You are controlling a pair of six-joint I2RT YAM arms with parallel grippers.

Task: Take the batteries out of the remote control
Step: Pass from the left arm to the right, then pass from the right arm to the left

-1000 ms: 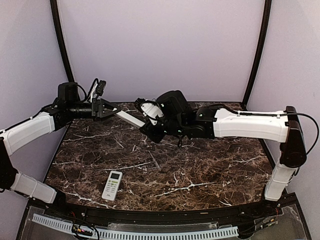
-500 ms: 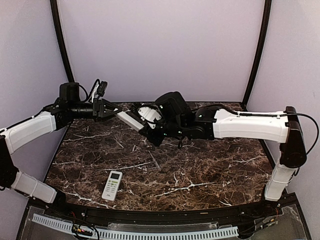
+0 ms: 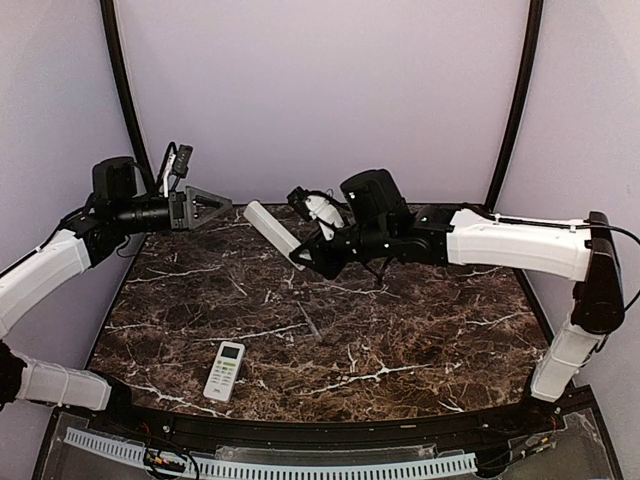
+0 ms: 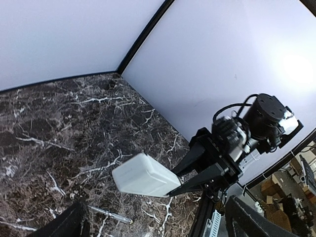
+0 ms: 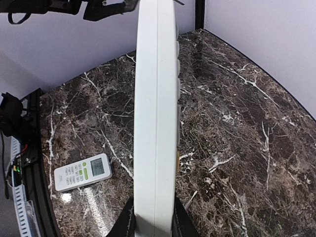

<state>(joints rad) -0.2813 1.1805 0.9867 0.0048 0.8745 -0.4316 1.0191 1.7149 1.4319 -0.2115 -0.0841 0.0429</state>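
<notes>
The left arm reaches out level above the far-left corner of the marble table (image 3: 420, 340), with the left gripper (image 3: 222, 208) spread wide and empty. Near the front edge a second remote (image 3: 225, 370) lies flat. Just beyond the left gripper, the white remote control (image 3: 272, 232) slants in mid-air. The right gripper (image 3: 306, 258) pinches its lower end, its arm stretched leftward.

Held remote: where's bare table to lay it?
Widest bare marble: right of the thin pin, between the right arm and the near edge. Smaller patch between left gripper and the lying remote. Crowded at the back around the right gripper and held remote.
</notes>
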